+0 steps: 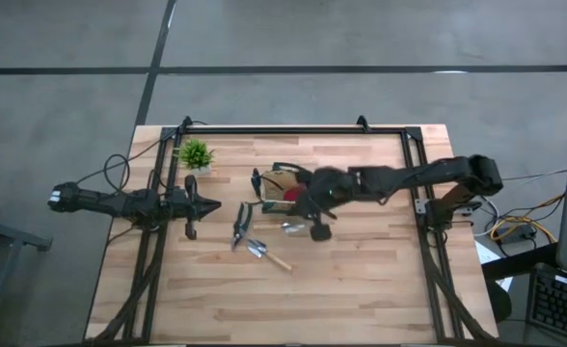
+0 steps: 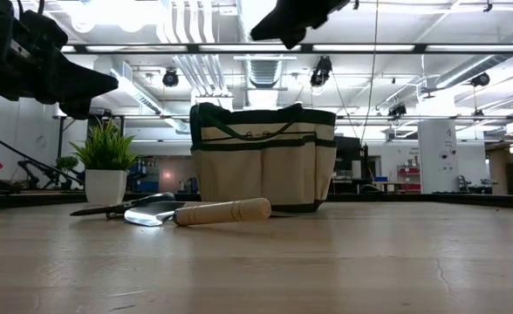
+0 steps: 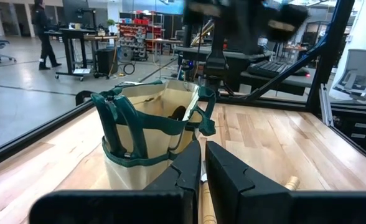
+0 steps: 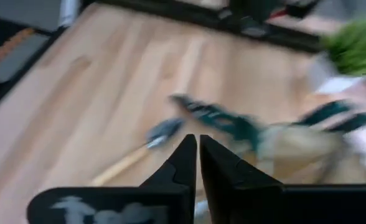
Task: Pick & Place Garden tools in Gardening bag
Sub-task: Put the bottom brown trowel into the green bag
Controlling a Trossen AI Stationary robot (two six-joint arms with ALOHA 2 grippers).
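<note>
right gripper (image 4: 197, 144): raised over the gardening bag (image 2: 263, 157), jaws closed on nothing | left gripper (image 3: 203, 163): held above the table (image 1: 361, 280) facing the bag, jaws closed, empty | trowel (image 2: 195, 212) and pruner (image 2: 121, 207): lying together on the table just beside the bag | potted plant (image 2: 106, 166): set well apart

place: robotics lab / open industrial workspace
floor: grey polished concrete floor (image 1: 71, 58) around the rig
ceiling: exposed white ducts (image 2: 187, 74), strip lights
bench: light butcher-block wooden table (image 1: 361, 280) in a black metal frame (image 1: 293, 130)
beyond left fingers: black desks on wheels (image 3: 77, 53), red parts shelving (image 3: 136, 31), standing person (image 3: 43, 34)
</note>
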